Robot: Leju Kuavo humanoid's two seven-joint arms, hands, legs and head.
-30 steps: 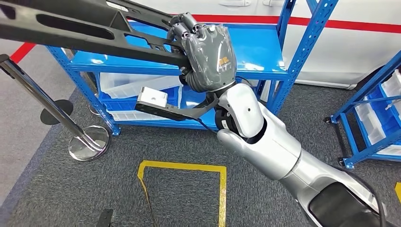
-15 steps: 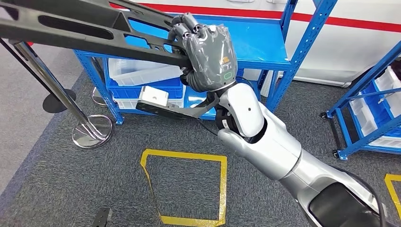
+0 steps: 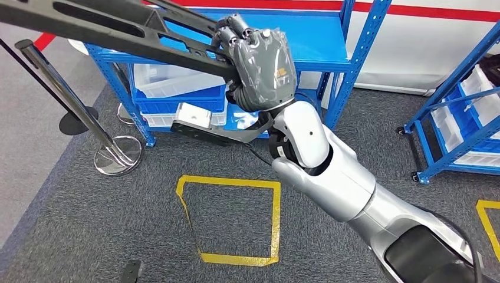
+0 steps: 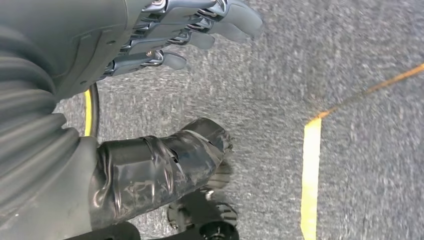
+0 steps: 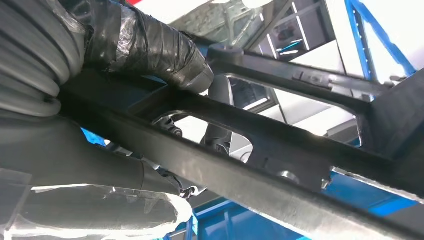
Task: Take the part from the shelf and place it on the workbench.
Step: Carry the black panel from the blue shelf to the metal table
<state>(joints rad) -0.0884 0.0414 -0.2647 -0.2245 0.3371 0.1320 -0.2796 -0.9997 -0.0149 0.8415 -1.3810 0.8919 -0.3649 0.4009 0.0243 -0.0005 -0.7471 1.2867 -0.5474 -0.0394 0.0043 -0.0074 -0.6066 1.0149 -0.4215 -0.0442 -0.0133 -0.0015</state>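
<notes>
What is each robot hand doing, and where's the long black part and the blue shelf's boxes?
Right hand: gripping the black part.
Black part: held up in the air, in front of the shelf.
Left hand: holding nothing, fingers apart, over the carpet.
Clear bins: sitting on the blue shelf.

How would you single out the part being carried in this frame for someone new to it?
Start at the blue shelf at the top of the head view. In front of it the right hand grips a long black part running to the upper left: a flat frame with slotted cut-outs.
</notes>
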